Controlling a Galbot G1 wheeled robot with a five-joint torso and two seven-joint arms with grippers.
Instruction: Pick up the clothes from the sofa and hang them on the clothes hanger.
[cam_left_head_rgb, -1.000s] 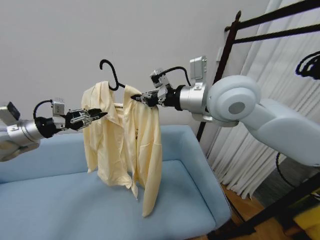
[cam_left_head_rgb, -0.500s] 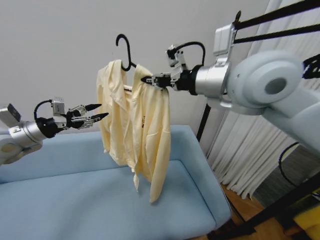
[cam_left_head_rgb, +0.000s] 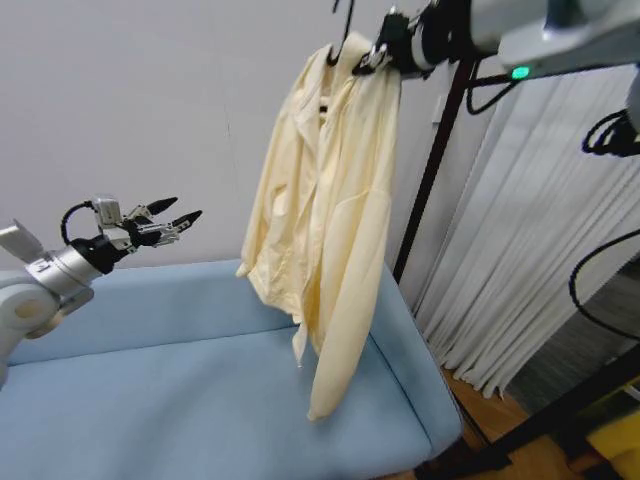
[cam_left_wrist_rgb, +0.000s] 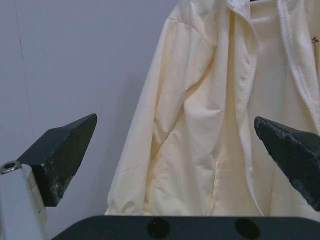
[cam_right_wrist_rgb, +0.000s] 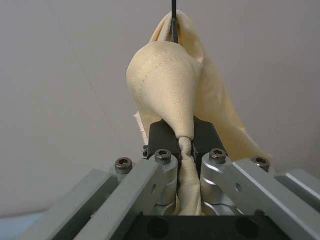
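Note:
A pale yellow zip jacket (cam_left_head_rgb: 335, 190) hangs on a black hanger (cam_left_head_rgb: 343, 22) high in the head view, near the top edge. My right gripper (cam_left_head_rgb: 375, 55) is shut on the jacket's shoulder, with the cloth pinched between its fingers (cam_right_wrist_rgb: 184, 147); the hanger hook (cam_right_wrist_rgb: 174, 20) rises behind. The jacket's hem and sleeve dangle above the light blue sofa (cam_left_head_rgb: 150, 400). My left gripper (cam_left_head_rgb: 178, 212) stands open at the left, apart from the jacket, its dark fingertips (cam_left_wrist_rgb: 62, 152) spread wide with the jacket (cam_left_wrist_rgb: 220, 125) beyond them.
A dark clothes rack (cam_left_head_rgb: 435, 160) with a slanted post stands right of the jacket, its rails running off to the upper right. White curtains (cam_left_head_rgb: 540, 230) hang behind it. A grey wall backs the sofa. Wooden floor shows at the lower right.
My right gripper has lifted the jacket and hanger up and to the right, toward the rack. The left gripper, having let go of the jacket, now stands open and well clear of it.

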